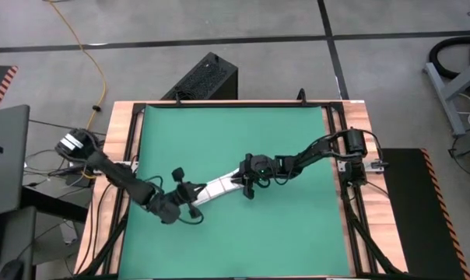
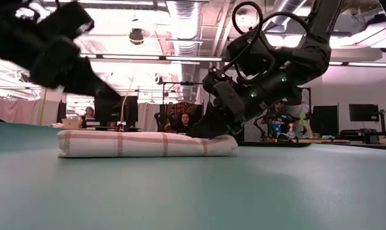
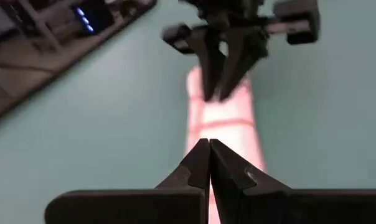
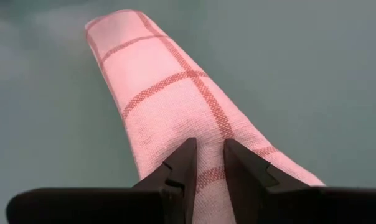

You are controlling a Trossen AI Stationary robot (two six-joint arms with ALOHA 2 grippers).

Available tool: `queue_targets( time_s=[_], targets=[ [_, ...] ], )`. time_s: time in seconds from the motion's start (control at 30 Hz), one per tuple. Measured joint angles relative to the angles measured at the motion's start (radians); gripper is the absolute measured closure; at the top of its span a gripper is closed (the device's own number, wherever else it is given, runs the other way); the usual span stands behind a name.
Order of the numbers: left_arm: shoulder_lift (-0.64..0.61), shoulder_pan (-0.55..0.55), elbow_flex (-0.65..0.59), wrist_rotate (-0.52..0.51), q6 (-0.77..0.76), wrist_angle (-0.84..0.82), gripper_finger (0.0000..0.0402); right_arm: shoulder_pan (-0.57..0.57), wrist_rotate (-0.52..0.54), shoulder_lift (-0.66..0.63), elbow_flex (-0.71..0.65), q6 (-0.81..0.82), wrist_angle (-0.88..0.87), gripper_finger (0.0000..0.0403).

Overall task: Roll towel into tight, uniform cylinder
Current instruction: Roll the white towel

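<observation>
Table [image 1: 118, 155] with a wooden edge carries a green mat [image 1: 235, 140] that covers nearly all of its top. Both dark arms reach in over the mat toward its middle, the left arm from the table's left side and the right arm from its right.

The towel [image 1: 217, 187] lies on the mat as a long, narrow roll between the two tools, slanted across the high view. Seen level in the low view, it rests flat on the mat, a low flattened roll with its red-brown checks showing along the side.

The right tool [image 4: 206, 163] is down on the towel's right end, its fingers [image 4: 183, 167] nearly together with a ridge of cloth pinched in the narrow gap between them. The left tool [image 3: 208, 163] is in the air above the towel's left part with its fingers [image 3: 194, 168] pressed fully together, tips touching; the towel shows beyond them, and no cloth is caught between.
</observation>
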Motion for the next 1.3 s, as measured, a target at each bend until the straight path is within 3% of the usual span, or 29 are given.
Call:
queue_targets(
  time_s=[0.13,0.3,0.57,0.67,0.83,1.07,1.3],
  targets=[
    [0.125,-0.034,-0.024,0.008,-0.119,0.133,0.0402,0.0,0.003,0.001,0.0,0.022,0.001,0.0301],
    [0.269,-0.078,0.042,-0.005,-0.209,0.164,0.0402,0.013,0.045,0.001,-0.001,0.026,0.002,0.0301],
    [0.392,-0.117,0.094,-0.111,-0.366,0.053,0.0401,0.014,0.048,0.001,-0.001,0.028,0.0,0.0301],
    [0.415,-0.121,0.094,-0.112,-0.425,0.038,0.0401,0.016,0.048,0.001,-0.001,0.028,-0.003,0.0301],
    [0.413,-0.127,0.095,-0.122,-0.371,0.005,0.0401,0.014,0.049,0.001,-0.001,0.028,-0.003,0.0301],
    [0.413,-0.119,0.096,-0.066,-0.502,-0.226,0.0401,0.016,0.065,0.001,-0.001,0.029,-0.003,0.0301],
    [0.409,-0.084,0.085,-0.042,-0.516,-0.291,0.0401,0.016,0.107,0.001,-0.002,0.04,-0.004,0.0301]
  ],
)
